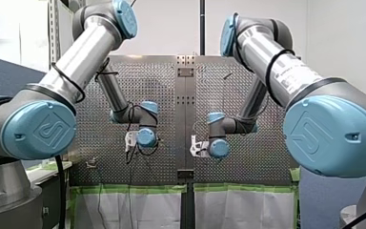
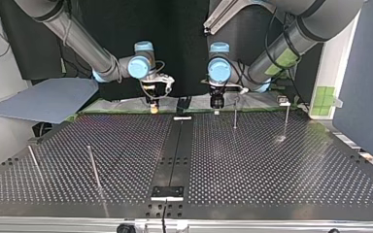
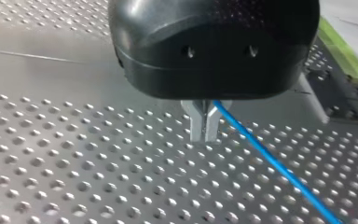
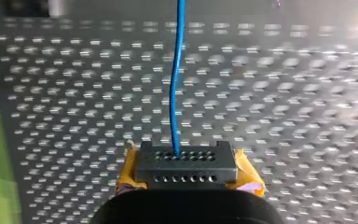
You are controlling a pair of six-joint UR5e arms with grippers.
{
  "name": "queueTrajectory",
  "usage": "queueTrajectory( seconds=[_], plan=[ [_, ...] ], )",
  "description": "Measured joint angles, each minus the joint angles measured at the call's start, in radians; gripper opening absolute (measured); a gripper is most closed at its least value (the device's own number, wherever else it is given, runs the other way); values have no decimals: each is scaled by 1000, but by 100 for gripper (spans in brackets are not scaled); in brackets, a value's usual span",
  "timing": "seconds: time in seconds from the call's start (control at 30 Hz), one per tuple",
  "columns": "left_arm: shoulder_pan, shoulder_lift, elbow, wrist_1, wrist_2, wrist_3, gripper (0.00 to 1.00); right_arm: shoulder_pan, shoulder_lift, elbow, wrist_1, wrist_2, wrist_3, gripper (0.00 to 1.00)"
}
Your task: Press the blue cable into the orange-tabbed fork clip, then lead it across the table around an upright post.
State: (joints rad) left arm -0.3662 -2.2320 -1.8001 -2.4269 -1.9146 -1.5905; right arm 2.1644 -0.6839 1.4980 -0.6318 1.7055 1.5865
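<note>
My left gripper is clenched on the blue cable: its two metal fingers press together just above the perforated desk, and the cable leaves them at a slant, running low over the holes and away to one side. My right gripper, with yellow pads at its flanks, is also closed on the cable, which comes out of the middle of its dark fingertip block and runs straight ahead over the desk with a slight wave in it. In the top view both grippers hang close together at the far edge of the desk, either side of its centre seam. Two thin upright posts stand near my left gripper, apart from it. I cannot make out the fork clip.
</note>
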Motion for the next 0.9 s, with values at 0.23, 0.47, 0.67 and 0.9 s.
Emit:
queueTrajectory(
  seconds=[0.23, 0.47, 0.67, 0.9],
  plan=[
    [-16, 65, 0, -43, -11, -28, 1, 5, -63, 0, 34, -2, 0, 0],
    [-31, 133, 0, -71, -44, -46, 1, 7, -131, 0, 76, -6, 1, 0],
    [-38, 188, 0, -85, -71, -57, 1, 9, -185, 0, 95, -8, 4, 0],
    [-44, 255, 4, -109, -85, -59, 1, 14, -248, 0, 110, -9, 5, 0]
  ],
)
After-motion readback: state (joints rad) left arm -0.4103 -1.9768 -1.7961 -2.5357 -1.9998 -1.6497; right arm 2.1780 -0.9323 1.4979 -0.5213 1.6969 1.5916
